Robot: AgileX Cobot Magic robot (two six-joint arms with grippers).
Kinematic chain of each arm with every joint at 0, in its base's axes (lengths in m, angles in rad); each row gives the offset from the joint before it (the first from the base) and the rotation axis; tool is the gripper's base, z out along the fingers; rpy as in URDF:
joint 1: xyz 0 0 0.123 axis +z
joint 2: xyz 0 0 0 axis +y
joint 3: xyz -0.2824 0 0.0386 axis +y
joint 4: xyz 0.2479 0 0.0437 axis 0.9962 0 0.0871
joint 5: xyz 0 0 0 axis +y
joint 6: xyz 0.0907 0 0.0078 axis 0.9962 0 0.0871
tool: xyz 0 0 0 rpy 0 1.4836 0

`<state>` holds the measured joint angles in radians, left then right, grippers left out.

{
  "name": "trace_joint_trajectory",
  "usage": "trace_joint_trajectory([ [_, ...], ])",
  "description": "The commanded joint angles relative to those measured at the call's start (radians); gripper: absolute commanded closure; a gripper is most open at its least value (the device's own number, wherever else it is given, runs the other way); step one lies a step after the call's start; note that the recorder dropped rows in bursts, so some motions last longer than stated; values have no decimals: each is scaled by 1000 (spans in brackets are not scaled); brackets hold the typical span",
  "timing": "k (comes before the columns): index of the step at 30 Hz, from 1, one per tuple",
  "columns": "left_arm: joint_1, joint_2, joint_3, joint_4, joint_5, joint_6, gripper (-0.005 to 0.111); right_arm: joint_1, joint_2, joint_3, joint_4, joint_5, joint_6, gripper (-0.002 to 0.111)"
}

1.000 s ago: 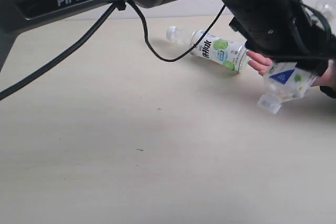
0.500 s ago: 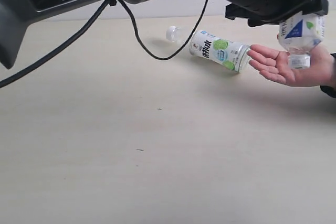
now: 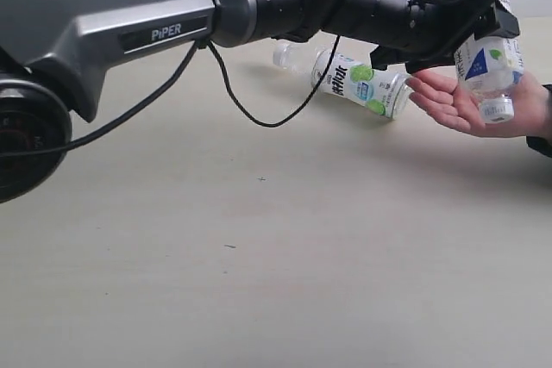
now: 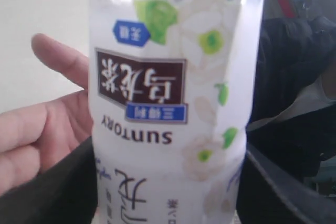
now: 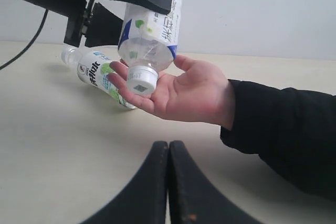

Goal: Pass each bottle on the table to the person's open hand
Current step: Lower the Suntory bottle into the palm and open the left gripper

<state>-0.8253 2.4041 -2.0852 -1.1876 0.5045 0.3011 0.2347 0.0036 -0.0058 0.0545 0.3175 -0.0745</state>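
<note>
Exterior view: a white-capped bottle [image 3: 489, 62] is seen clamped cap-down in the left gripper [image 3: 483, 16] just over the person's open hand [image 3: 461, 105], a second bottle [image 3: 360, 82] is found lying just beyond its fingertips; right wrist view: the right gripper [image 5: 168, 156] is noted with jaws pressed together

Most probably a robotics lab or test room, not a home. Wide, pale beige table [image 3: 172, 299] with faint wood grain, and a plain white wall [image 5: 273, 9] behind it. Above the table, a large grey and black robot arm [image 3: 112, 36] with the word "PiPER" on its side and a loose black cable [image 3: 269, 124] hanging under it. Ordinary drink bottle [image 3: 490, 58] held by this arm over a person's open hand [image 3: 453, 105]. Second bottle [image 3: 358, 84] lying on the table.
</note>
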Motion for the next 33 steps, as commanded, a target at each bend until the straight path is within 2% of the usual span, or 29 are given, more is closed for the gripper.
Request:
trace_joint_trajectory([
  [1,-1,48,-47,-47,-12,38,107,5,-4,6,-5,-9,-2,108],
  [12,0,104,-79,-42,-17,62,107,5,-4,6,-5,-9,-2,108],
  [14,0,104,-79,-42,-14,62,104,5,-4,6,-5,-9,-2,108],
  [18,0,104,-79,-31,4,62,83,5,-4,6,-5,-9,-2,108],
  [23,0,104,-79,-24,19,62,47,5,-4,6,-5,-9,-2,108],
  [25,0,104,-79,-24,19,62,37,5,-4,6,-5,-9,-2,108],
  [29,0,104,-79,-24,31,62,27,5,-4,6,-3,-9,-2,108],
  [33,0,104,-79,-17,50,62,25,5,-4,6,-3,-9,-2,108],
])
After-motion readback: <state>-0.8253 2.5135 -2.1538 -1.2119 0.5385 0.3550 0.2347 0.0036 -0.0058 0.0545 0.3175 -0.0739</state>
